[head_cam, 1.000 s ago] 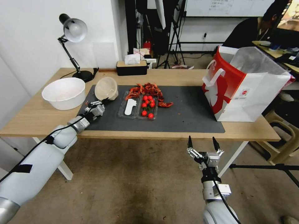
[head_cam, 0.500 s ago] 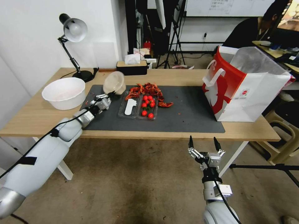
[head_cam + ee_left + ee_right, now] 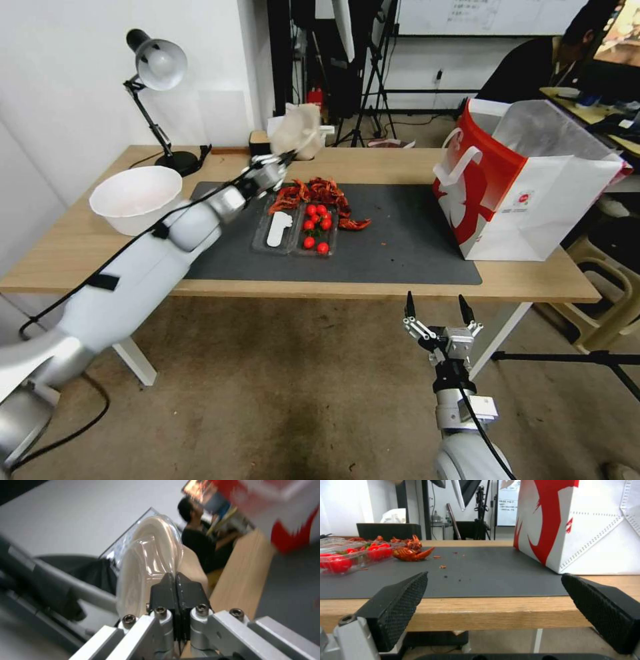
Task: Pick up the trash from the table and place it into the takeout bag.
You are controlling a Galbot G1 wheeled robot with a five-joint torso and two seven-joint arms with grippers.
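My left gripper (image 3: 288, 157) pinches the lidded bowl (image 3: 298, 131) by its rim, above the desk's (image 3: 80, 253) far edge. The takeout bag (image 3: 527, 193) stands well off toward my right. My right gripper (image 3: 435, 308) hangs open below the near edge

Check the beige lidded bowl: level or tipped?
Tipped: the left gripper pinches the round beige lidded bowl by its rim, held on edge above the table.

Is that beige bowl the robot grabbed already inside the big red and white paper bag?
No. The left gripper holds the beige lidded bowl in the air above the table's far edge, well apart from the takeout bag.
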